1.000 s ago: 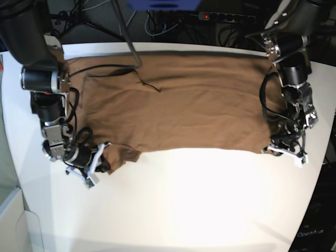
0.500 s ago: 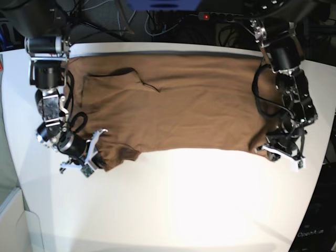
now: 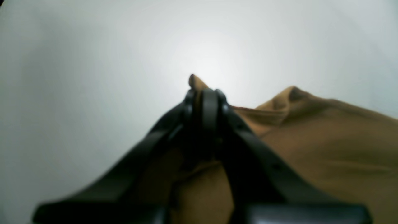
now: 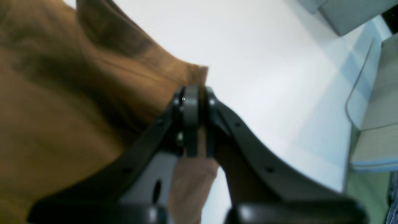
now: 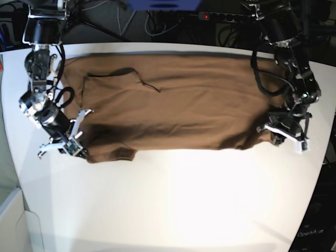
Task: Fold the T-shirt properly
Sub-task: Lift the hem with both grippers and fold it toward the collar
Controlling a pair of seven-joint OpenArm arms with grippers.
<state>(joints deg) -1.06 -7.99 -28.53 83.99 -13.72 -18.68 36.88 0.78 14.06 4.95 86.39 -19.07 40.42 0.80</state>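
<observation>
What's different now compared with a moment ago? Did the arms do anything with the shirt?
Both grippers, the right gripper and the left gripper, have pulled the near corners of the T-shirt up and back from the front edge, so the near hem now bows and wrinkles. Both stayed clamped on the cloth; the far edge stayed flat on the table.

- One T-shirt (image 5: 173, 102), brown, spread on the table.
- One table (image 5: 184, 205), white.
- Two arms: one at 9 o'clock (image 5: 39, 63), one at 3 o'clock (image 5: 291, 58).
- Two grippers: right gripper (image 5: 79, 149), left gripper (image 5: 273, 134), each with two fingers.
- One power strip (image 5: 226, 17) at 12 o'clock.
</observation>
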